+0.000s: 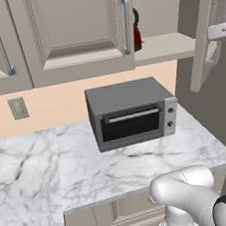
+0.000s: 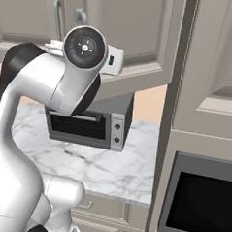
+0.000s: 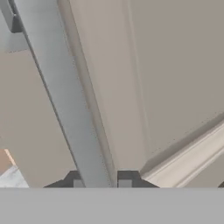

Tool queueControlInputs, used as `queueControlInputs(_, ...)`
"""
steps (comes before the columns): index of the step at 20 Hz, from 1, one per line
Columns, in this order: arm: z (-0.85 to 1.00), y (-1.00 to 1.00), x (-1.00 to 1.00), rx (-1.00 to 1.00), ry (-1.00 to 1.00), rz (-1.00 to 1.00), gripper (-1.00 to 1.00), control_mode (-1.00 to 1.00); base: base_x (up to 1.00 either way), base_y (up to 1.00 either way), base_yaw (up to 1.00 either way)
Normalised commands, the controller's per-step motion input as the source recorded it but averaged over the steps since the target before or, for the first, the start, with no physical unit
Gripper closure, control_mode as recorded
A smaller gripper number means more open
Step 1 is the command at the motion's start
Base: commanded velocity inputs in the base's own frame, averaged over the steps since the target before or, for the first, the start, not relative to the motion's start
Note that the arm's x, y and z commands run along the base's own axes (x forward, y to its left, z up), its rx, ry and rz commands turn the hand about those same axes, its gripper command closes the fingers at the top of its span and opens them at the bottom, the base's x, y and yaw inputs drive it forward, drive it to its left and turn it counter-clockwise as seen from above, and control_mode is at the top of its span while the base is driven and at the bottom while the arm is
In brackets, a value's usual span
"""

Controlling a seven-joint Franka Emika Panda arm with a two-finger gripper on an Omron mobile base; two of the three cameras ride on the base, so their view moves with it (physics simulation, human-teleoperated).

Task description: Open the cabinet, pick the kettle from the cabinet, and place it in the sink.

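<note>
Kettle [image 1: 136, 30], one, on open cabinet [image 1: 164, 46] shelf, two fingers [image 3: 78, 183] around open door's handle [image 3: 65, 96]

I see the cabinet [image 1: 77, 29] as a greige upper wall unit with recessed-panel doors and long vertical silver bar handles. Its left door is closed; its right door [image 1: 202, 29] stands swung out on the right, edge-on in the left base view, leaving the plain beige shelf [image 1: 164, 46] exposed. On that shelf, just behind the edge of the closed door, stands the kettle [image 1: 136, 32]: I can make out only a red sliver with a black piece above it, probably the loop handle. In the hand view, the open door's silver handle [image 3: 65, 96] runs diagonally across its panelled face.
</note>
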Motion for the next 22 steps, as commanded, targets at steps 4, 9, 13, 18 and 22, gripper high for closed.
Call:
queueControlInputs(4,-0.11,-0.41,-0.34,0.00,0.00,0.00,-1.00,-1.00,0.00,0.00,0.00)
queueControlInputs(9,-0.32,-0.02,-0.11,-0.01,0.06,0.00,-1.00,-1.00,0.00,0.00,0.00)
queueControlInputs(13,-0.12,-0.02,-0.31,0.02,0.03,-0.07,-1.00,-1.00,0.00,0.00,0.00)
queueControlInputs(18,-0.05,-0.09,-0.52,0.00,0.03,-0.24,-1.00,-1.00,0.00,0.00,0.00)
queueControlInputs(22,-0.06,0.34,-0.41,0.01,0.22,-0.27,-1.00,-1.00,0.00,0.00,0.00)
